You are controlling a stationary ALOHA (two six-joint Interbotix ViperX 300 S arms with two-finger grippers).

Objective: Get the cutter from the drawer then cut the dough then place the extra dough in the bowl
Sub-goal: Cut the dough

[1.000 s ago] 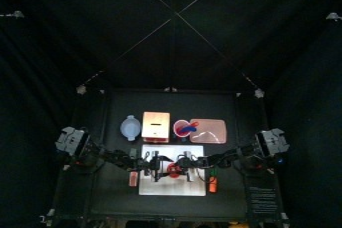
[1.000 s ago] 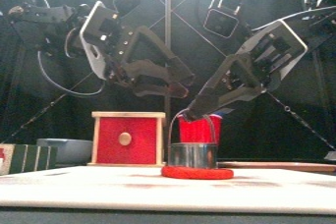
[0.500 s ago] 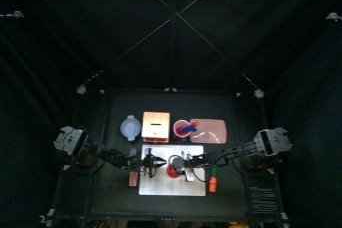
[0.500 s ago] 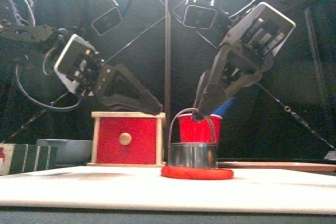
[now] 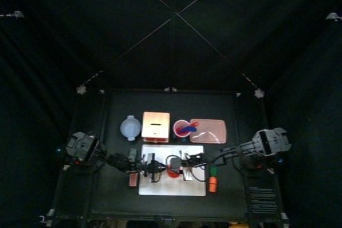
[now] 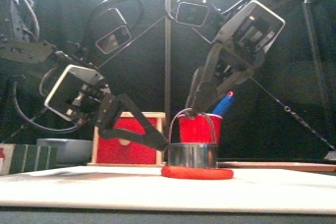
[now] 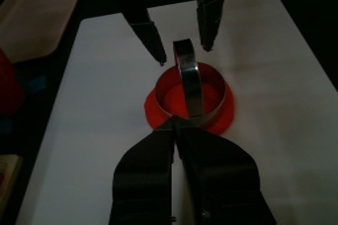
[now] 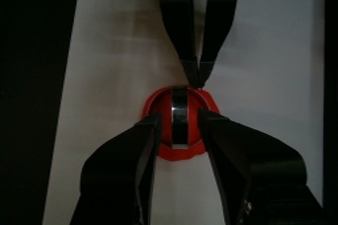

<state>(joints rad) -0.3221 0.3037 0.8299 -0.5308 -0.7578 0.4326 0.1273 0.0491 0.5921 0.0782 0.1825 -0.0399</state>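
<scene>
Black arms (image 6: 223,66) (cables looped); left end effector (image 7: 183,130), right end effector (image 8: 185,120) white-plated.

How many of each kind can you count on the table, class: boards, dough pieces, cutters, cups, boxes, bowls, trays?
White cutting board: 1
Red dough: 1
Metal cutter: 1
Red cup: 1
Wooden box: 1
Blue-grey bowl: 1
Pink tray: 1
Total: 7

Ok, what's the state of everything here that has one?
drawer: shut.
cutter: upright on the dough.
dough: flat on the board, under the cutter.
bowl: upright, no dough visible in it.
left gripper: shut, tips at the cutter.
right gripper: open, astride the cutter's handle.
</scene>
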